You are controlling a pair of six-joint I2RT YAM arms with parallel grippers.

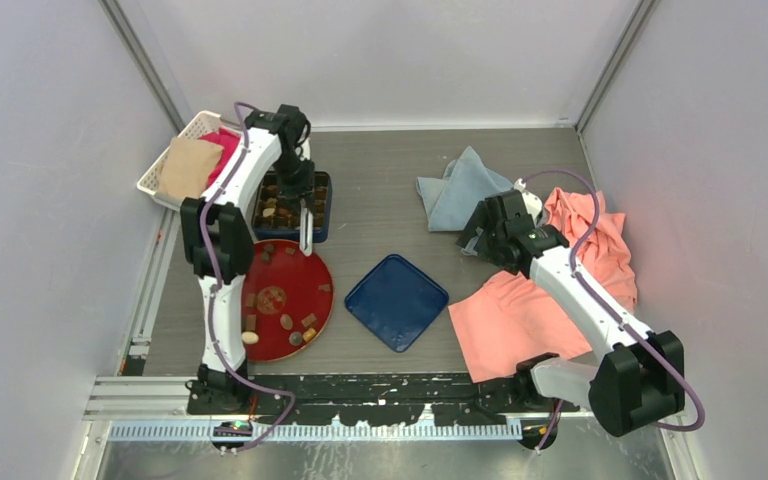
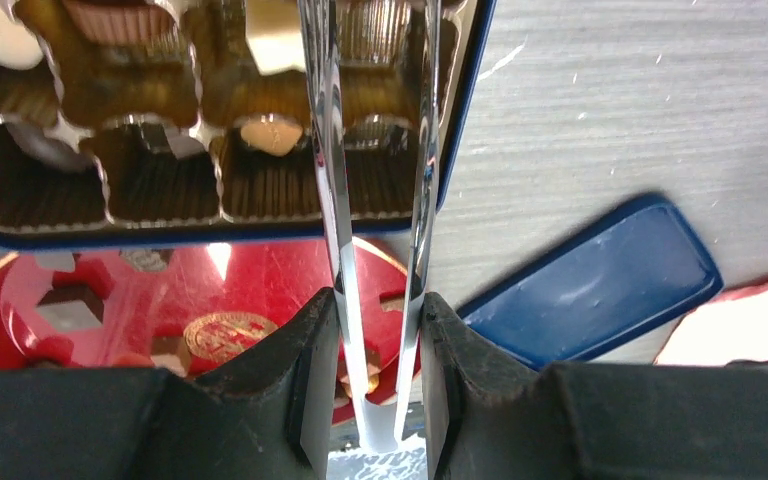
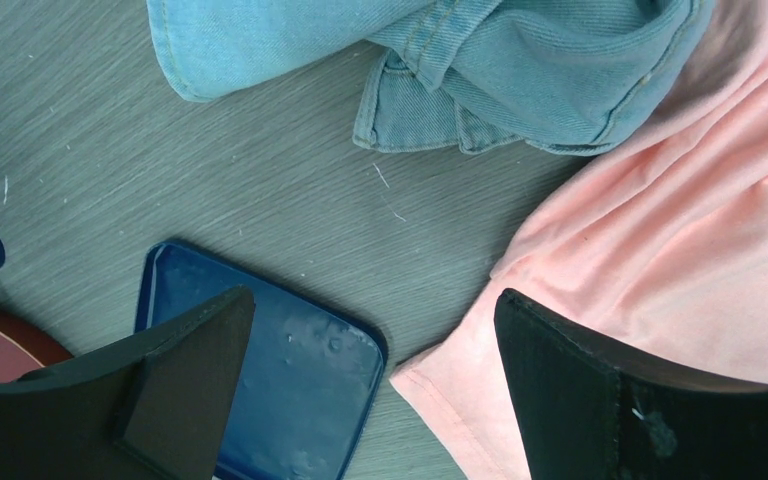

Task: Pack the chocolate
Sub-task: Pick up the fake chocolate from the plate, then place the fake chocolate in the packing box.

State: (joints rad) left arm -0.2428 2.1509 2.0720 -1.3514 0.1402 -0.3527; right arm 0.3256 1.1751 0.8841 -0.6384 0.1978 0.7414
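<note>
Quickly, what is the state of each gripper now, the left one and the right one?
Left gripper: closed on the metal tongs.
Right gripper: open, holding nothing.

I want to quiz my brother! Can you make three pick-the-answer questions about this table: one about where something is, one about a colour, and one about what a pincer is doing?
1. Where is the blue lid?
A. between the plate and the pink cloth
B. on the plate
C. under the pink cloth

2. What colour is the plate holding the loose chocolates?
A. green
B. red
C. yellow

3. What is the left pincer doing?
A. wide open and empty
B. shut on the tongs
C. shut on the lid

Answers:
1 A, the top view shows the lid lying between them.
2 B, the plate is plainly red.
3 B, its fingers squeeze both arms of the tongs.
</note>
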